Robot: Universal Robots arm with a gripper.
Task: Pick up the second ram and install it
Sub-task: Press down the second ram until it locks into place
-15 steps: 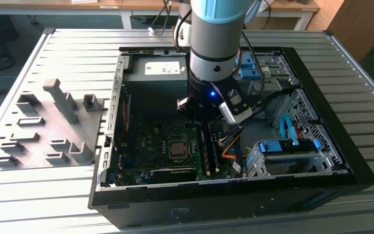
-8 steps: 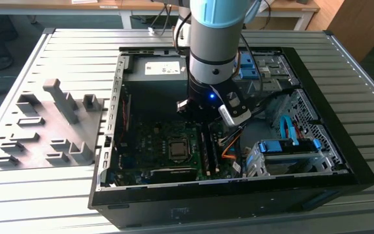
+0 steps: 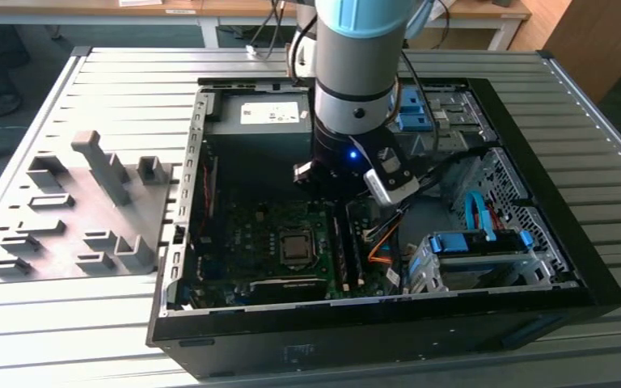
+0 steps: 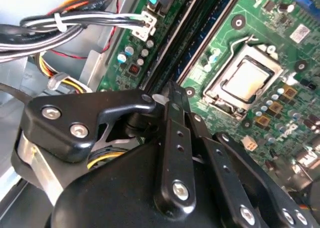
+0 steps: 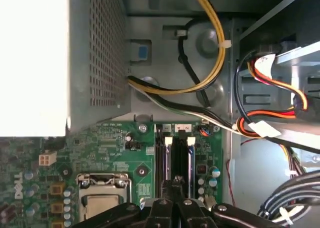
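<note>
My gripper [image 4: 172,94] is shut, its black fingertips pressed together low inside the open computer case [image 3: 181,242], right over the long black memory slots [image 5: 178,155] beside the CPU socket [image 4: 247,78]. A dark blue-green memory stick, which I take as the second ram [image 4: 207,35], lies seated lengthwise in one slot. My fingertips meet at its near end; I cannot tell whether they touch it. In the first wrist view the gripper [image 5: 176,184] points at the slots between their white latches. In the exterior view the arm's wrist [image 3: 348,162] stands over the motherboard [image 3: 251,234].
Cable bundles [image 4: 75,23] and yellow and red leads [image 5: 215,43] run close beside the slots. A drive cage with blue parts [image 3: 472,250] fills the case at the exterior view's right. A grey moulded fixture [image 3: 73,210] lies on the slatted table at its left.
</note>
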